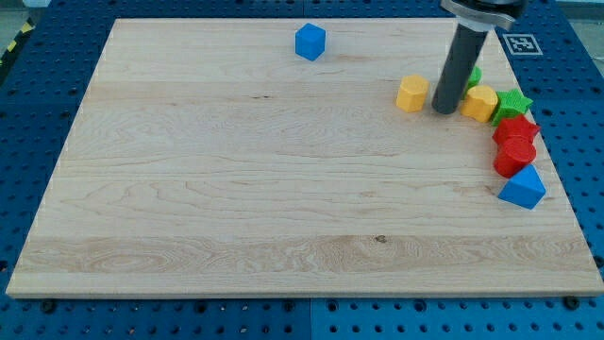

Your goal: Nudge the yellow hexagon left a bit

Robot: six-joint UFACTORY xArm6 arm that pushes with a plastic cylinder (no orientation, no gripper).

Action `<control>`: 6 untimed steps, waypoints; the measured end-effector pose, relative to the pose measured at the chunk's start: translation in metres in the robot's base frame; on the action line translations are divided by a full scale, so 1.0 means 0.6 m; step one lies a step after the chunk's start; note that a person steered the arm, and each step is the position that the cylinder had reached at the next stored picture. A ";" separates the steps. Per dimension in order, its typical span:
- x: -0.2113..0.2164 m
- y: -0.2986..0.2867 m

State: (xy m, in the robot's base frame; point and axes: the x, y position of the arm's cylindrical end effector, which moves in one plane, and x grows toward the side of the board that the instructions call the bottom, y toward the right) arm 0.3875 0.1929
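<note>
The yellow hexagon lies on the wooden board at the view's upper right. My tip rests on the board just to its right, close to it; I cannot tell whether they touch. A second yellow block of unclear shape sits just right of my tip, so the tip stands between the two yellow blocks. The dark rod rises from the tip toward the view's top edge.
A green block peeks out behind the rod. A green star, two red blocks and a blue triangle line the board's right edge. A blue cube sits near the top edge.
</note>
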 end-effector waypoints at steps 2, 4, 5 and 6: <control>0.058 0.054; 0.021 0.021; -0.010 -0.017; -0.063 -0.046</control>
